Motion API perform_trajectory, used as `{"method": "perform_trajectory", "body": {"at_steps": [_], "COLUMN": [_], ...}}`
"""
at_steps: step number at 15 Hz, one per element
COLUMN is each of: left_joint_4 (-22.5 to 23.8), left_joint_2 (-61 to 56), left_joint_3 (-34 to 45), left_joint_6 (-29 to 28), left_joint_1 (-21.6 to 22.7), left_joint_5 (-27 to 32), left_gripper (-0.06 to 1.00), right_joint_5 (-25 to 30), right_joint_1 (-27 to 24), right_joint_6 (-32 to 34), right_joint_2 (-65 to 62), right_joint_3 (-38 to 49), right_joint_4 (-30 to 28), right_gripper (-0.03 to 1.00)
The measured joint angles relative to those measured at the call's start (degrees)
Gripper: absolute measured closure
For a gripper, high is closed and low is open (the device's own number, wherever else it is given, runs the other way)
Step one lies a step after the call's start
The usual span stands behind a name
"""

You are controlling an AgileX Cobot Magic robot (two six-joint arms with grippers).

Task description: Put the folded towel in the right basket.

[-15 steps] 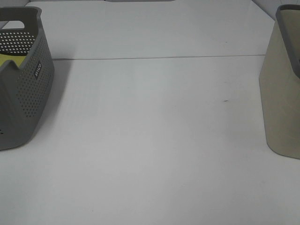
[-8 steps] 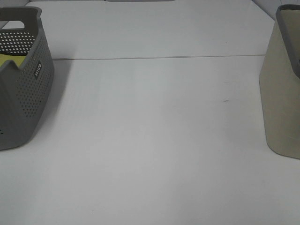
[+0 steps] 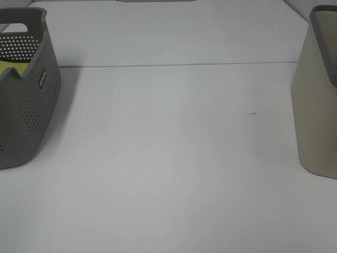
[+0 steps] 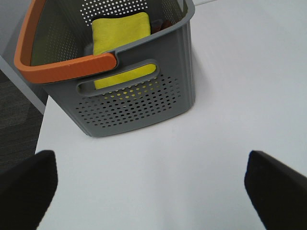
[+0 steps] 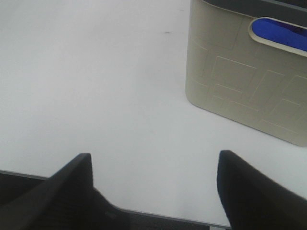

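Note:
The folded yellow towel (image 4: 120, 29) lies inside the grey perforated basket with an orange handle (image 4: 139, 100), which stands at the left edge of the table (image 3: 26, 105); a sliver of the towel (image 3: 10, 68) shows there. The beige right basket (image 3: 318, 105) stands at the right edge; in the right wrist view (image 5: 244, 81) something blue shows through its handle slot. My left gripper (image 4: 148, 187) is open and empty, above the table in front of the grey basket. My right gripper (image 5: 156, 191) is open and empty near the table's front edge, beside the beige basket.
The white table (image 3: 168, 147) has a seam (image 3: 179, 65) running across its far part. The table's left edge and dark floor (image 4: 14, 124) show beside the grey basket. Neither arm shows in the exterior high view.

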Motion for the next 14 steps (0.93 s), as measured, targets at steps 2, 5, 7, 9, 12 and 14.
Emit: {"method": "perform_trajectory", "body": {"at_steps": [2,5,7,9,12,14], "left_joint_4": [0.00,0.00,0.00,0.00,0.00,0.00], "left_joint_2": [0.00,0.00,0.00,0.00,0.00,0.00], "left_joint_3": [0.00,0.00,0.00,0.00,0.00,0.00], "left_joint_6": [0.00,0.00,0.00,0.00,0.00,0.00], "left_joint_1": [0.00,0.00,0.00,0.00,0.00,0.00], "left_joint_5": [0.00,0.00,0.00,0.00,0.00,0.00], "left_gripper": [-0.04,-0.04,-0.04,-0.04,-0.04,-0.04], "right_joint_5": [0.00,0.00,0.00,0.00,0.00,0.00], "right_joint_1": [0.00,0.00,0.00,0.00,0.00,0.00], "right_joint_6": [0.00,0.00,0.00,0.00,0.00,0.00], "right_joint_2": [0.00,0.00,0.00,0.00,0.00,0.00], "right_joint_3": [0.00,0.00,0.00,0.00,0.00,0.00], "right_joint_4": [0.46,0.57,0.63,0.63,0.63,0.63], "right_gripper": [0.25,0.25,0.25,0.25,0.25,0.25]}}
